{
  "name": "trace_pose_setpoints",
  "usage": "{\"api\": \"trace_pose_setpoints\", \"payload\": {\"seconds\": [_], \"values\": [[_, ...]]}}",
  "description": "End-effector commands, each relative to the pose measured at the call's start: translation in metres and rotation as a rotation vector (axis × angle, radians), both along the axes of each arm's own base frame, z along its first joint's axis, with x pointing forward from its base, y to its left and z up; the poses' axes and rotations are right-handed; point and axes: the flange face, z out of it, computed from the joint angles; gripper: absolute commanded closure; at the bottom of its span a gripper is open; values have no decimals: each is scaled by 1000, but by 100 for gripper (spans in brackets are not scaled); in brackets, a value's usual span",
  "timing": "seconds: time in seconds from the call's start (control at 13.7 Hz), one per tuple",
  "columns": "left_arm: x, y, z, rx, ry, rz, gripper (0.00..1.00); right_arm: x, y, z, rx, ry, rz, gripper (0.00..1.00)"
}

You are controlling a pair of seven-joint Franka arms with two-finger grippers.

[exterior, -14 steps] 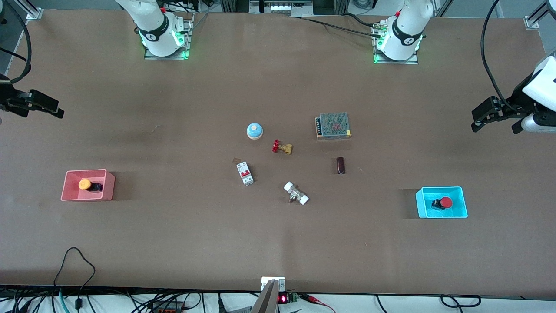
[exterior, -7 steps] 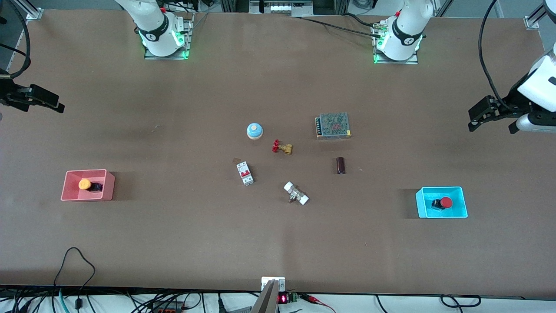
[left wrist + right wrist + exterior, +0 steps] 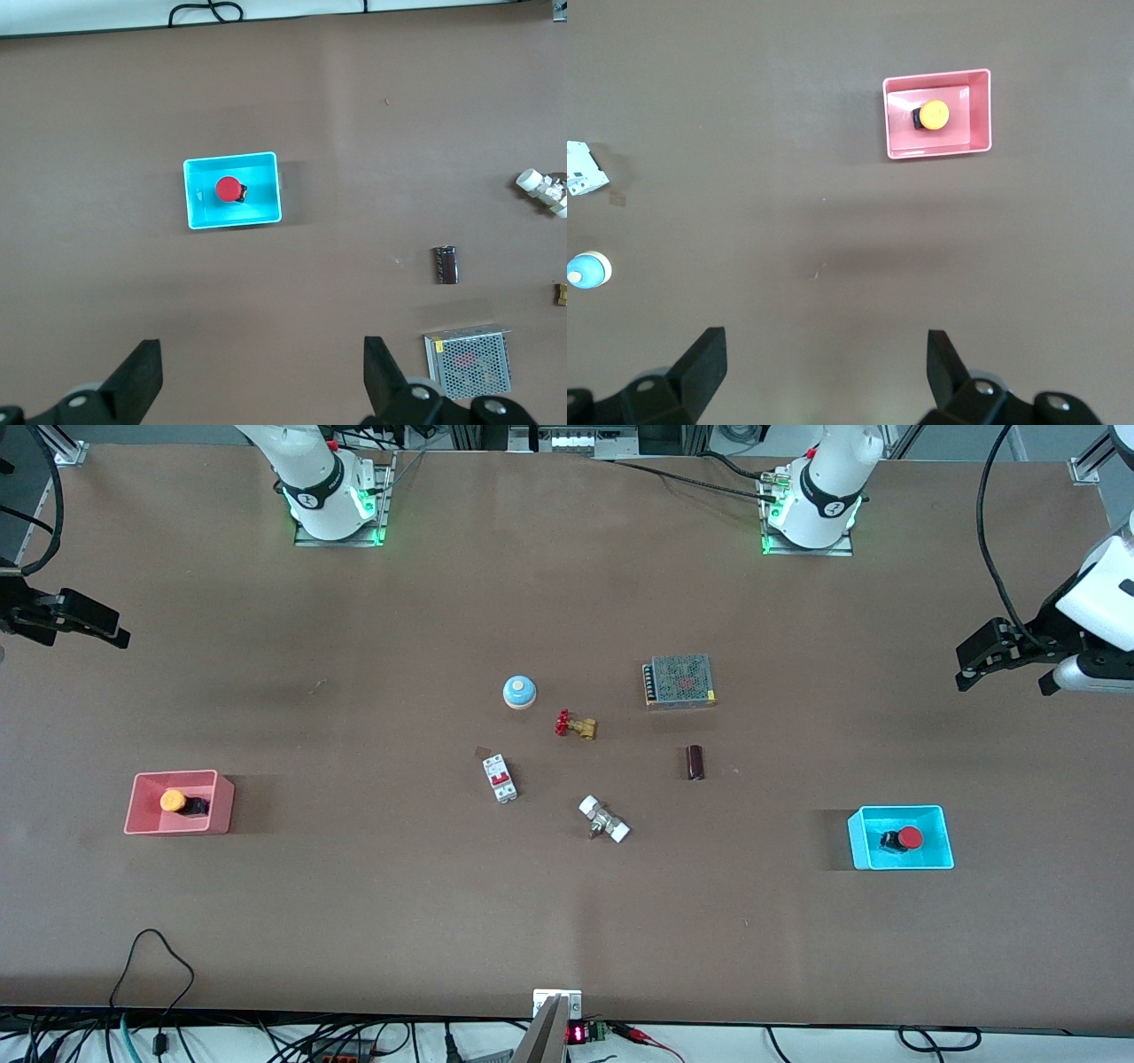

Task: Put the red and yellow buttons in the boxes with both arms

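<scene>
Both the left tool (image 3: 970, 669) and right tool (image 3: 106, 631) hang released, high over bare table (image 3: 354, 921), well apart from the filled boxes.

A wide brown table (image 3: 354, 921) fills the scene, with tangled black cables (image 3: 151, 1036) along its near edge.

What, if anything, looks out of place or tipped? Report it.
Nothing stands out. The yellow button sits in the pink box, the red button in the cyan box. Both hands are open and empty.

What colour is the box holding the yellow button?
Pink-red box; it shows best in the right wrist view.
</scene>
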Motion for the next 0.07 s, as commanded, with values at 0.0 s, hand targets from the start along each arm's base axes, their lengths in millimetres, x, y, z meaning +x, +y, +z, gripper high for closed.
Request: {"api": "trace_pose_setpoints", "payload": {"seconds": [0.0], "values": [[-8,5,11,5,-1,-13,0,-8,2,3,-11,3,0,0]]}}
